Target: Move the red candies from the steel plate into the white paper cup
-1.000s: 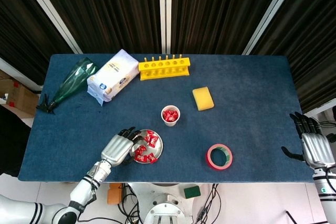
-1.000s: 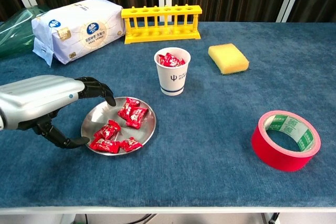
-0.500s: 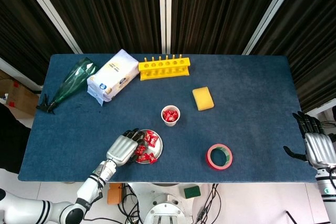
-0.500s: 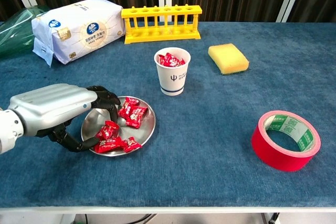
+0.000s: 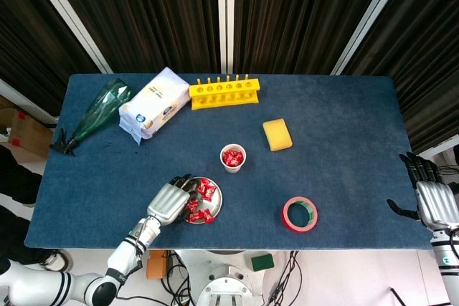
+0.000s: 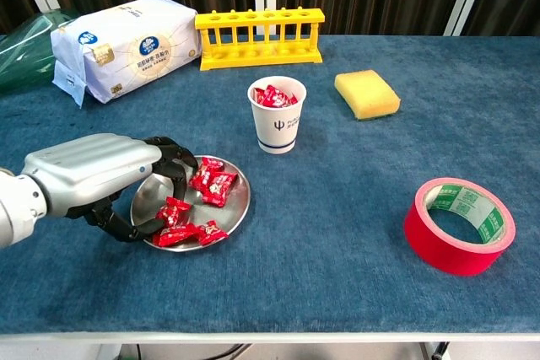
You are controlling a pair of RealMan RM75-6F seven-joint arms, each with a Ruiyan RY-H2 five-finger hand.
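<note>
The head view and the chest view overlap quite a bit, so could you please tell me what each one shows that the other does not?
Only the head view shows the right hand at the table's right edge, off the cloth, and the whole green bottle lying on its side. Only the chest view shows the logo on the white paper cup and the label print inside the red tape roll. Both show the left hand curled over the steel plate, red candies, the yellow rack, sponge and tissue pack.
</note>
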